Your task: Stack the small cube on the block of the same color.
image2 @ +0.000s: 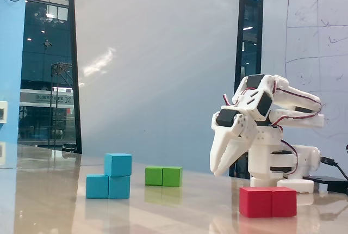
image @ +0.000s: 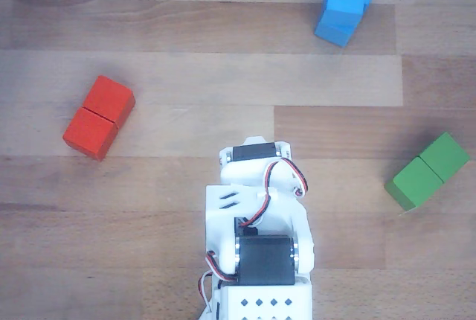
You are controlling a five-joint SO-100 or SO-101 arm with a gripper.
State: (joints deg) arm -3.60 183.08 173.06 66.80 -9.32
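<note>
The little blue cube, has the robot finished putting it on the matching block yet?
It looks done: the small cube sits on one end of the blue block. The gripper hangs apart from it, holding nothing. Red block and green block lie untouched. Nothing seems left.

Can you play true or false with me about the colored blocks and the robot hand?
1. The small cube sits on top of the blue block. True.
2. The gripper is holding the small cube. False: it holds nothing and hangs in the air, away from the blue blocks.
3. The red block is stacked on the green block. False: they lie apart on the table.
4. In the other view, the red block is on the left and the green block on the right. True.
5. There are two green blocks. False: only one shows.
</note>
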